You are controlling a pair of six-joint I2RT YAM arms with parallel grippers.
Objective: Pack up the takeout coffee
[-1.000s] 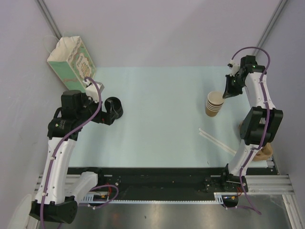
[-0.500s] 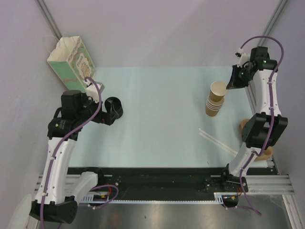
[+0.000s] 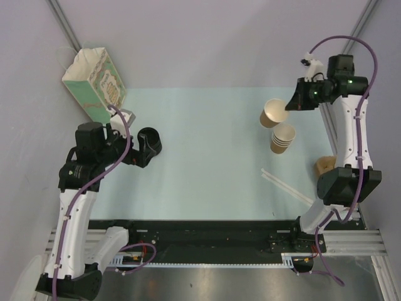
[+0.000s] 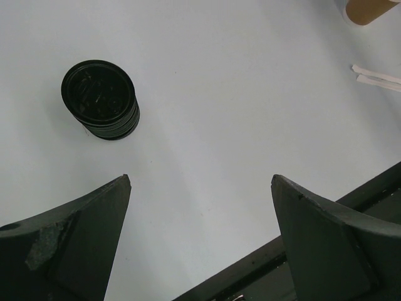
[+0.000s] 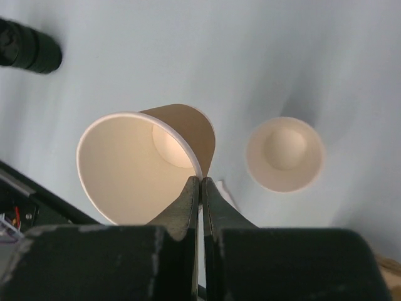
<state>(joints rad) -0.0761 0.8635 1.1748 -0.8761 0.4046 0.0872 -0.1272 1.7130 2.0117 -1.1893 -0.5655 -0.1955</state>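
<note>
Now the right arm has one cup up off the stack

Surface: flat pale blue-green mat (image 3: 207, 157), smooth and matte. A black rail (image 3: 207, 241) with metal track runs along the near edge. Plain grey-lilac walls on three sides, with slim metal poles in the far corners.

Far left: paper bag (image 3: 94, 78), white with green print, boxy, mouth open, leaning in the wall corner. Nearer than it is the left gripper (image 3: 136, 153), black plastic, jaws spread wide with nothing between them. Its wrist view shows bare mat between the fingers. Just beside it sits a low stack of lids (image 3: 150, 140), round, glossy black, ridged down the side.

Right of centre: thin white strips (image 3: 285, 185) lie flat on the mat, can't tell what they are. The stack of cups (image 3: 282, 138) is tan kraft outside, pale inside, tapered, upright. Up-left of it and held clear is the paper cup (image 3: 274, 113), same tan kraft with a white rim, no lid on, tilted. The right gripper (image 3: 294, 103) is pinched shut on the rim, one finger inside the wall and one outside. A tan object (image 3: 326, 166) near the right edge is partly behind the arm, can't tell what it is.

Versus a second ago: the right gripper was down at the top of the stack. Since then it has risen and swung left with the top cup. The stack is one cup shorter. The left arm has barely shifted, jaws as wide as before. Bag, lids and strips are unmoved.
</note>
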